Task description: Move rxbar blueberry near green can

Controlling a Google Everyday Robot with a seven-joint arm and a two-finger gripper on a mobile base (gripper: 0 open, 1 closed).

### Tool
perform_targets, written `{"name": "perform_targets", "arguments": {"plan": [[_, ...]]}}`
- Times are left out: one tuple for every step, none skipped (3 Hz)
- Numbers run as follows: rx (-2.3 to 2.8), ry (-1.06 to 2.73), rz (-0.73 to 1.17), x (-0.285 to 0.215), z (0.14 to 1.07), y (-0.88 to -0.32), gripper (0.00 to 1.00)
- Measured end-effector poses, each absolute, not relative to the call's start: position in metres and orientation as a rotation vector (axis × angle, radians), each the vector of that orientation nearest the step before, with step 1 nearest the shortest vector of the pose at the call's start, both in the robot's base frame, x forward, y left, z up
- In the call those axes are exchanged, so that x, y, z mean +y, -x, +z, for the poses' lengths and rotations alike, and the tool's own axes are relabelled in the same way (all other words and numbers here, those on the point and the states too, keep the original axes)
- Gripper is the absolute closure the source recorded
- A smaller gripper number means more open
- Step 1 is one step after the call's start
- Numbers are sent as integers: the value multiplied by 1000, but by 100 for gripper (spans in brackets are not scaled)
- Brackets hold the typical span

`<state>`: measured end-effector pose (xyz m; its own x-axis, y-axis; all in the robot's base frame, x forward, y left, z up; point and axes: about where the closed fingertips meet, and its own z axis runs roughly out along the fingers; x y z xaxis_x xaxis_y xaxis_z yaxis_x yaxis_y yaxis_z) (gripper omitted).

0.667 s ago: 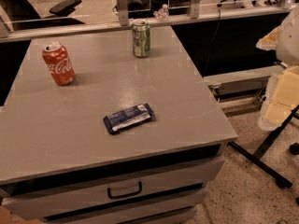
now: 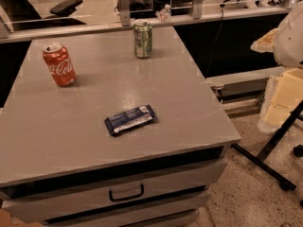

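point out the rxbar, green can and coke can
rxbar blueberry [image 2: 130, 119], camera view, middle of the wrapper
green can [image 2: 143, 39], camera view, middle of its side wall
red Coca-Cola can [image 2: 60, 65], camera view, on its label
claw: camera view, at the right edge

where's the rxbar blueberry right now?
In the camera view the flat dark navy rxbar blueberry lies front-centre on the grey table, apart from the pale green can at the far edge; the gripper is at the right edge.
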<state>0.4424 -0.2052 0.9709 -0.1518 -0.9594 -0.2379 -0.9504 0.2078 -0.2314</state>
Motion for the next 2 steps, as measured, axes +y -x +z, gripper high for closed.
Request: {"name": "perform_targets", "arguments": {"plan": [[1940,1879,206,-181,946,-459,0],[1758,1851,451,-165,924,-471,0]]}}
